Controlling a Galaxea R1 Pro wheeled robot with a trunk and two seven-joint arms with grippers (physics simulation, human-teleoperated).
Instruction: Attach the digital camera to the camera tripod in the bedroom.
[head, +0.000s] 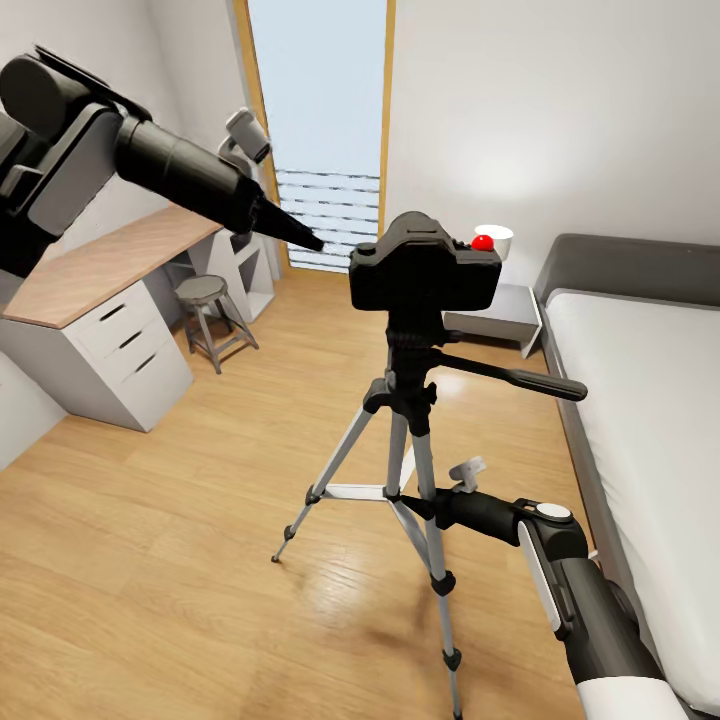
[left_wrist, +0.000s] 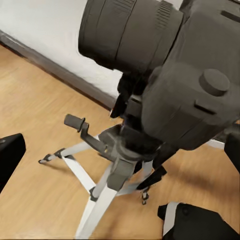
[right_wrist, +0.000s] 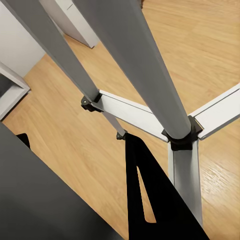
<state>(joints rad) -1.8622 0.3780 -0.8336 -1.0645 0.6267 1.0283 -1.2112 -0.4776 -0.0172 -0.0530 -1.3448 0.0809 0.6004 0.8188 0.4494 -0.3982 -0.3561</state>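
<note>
The black digital camera with its red button sits upright on top of the camera tripod, which stands on the light wood floor. The long pan handle sticks out toward the bed. My left gripper hovers just left of the camera, apart from it. In the left wrist view it is open, its dark fingers at the frame edges and the camera large beyond them. Low down, my right gripper is beside the tripod's legs. Its fingers stand apart over bare floor, next to a silver leg.
A wood-topped desk with white drawers and a small grey stool stand at the left. The grey bed runs along the right, with a nightstand at its head. A tall wood-framed window is straight ahead.
</note>
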